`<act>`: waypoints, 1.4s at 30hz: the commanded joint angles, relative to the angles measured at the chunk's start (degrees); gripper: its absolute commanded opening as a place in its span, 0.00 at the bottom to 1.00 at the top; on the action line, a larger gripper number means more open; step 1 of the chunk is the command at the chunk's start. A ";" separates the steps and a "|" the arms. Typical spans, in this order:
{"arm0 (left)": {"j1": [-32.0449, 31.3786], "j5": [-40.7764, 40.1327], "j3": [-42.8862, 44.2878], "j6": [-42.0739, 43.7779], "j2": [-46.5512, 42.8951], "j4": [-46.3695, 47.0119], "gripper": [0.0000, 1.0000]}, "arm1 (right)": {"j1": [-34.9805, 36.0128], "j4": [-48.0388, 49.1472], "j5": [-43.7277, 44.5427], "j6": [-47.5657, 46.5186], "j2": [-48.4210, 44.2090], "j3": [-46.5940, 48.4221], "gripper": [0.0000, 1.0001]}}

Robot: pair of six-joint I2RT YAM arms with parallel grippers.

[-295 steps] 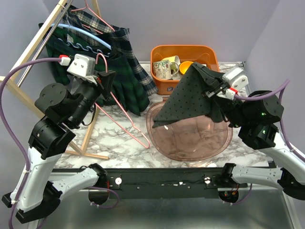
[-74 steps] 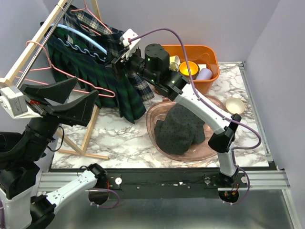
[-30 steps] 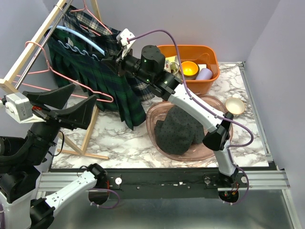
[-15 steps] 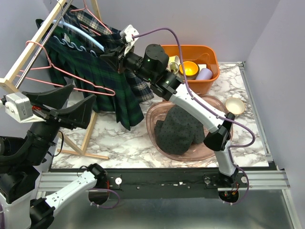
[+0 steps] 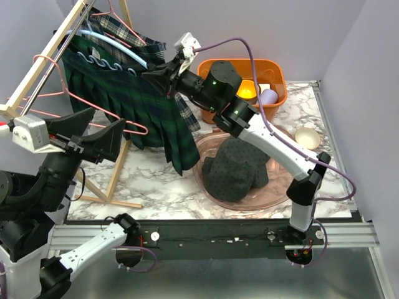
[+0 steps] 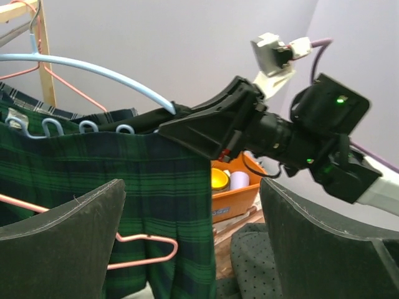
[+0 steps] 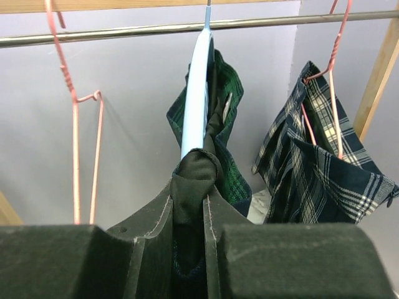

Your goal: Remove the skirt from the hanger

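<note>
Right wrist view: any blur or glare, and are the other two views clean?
Right wrist view: sharp, a bright sheen on the metal rail; the right hand, pinching the skirt, is dark but in focus. Left wrist view: evenly lit, the open left hand shows pads large and dark. Top external view: soft even light, no glare on the table.
</note>
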 commanded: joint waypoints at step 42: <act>-0.27 -7.61 13.46 -2.59 22.55 1.87 0.63 | 0.32 20.84 -12.08 -2.81 -43.27 -45.50 0.01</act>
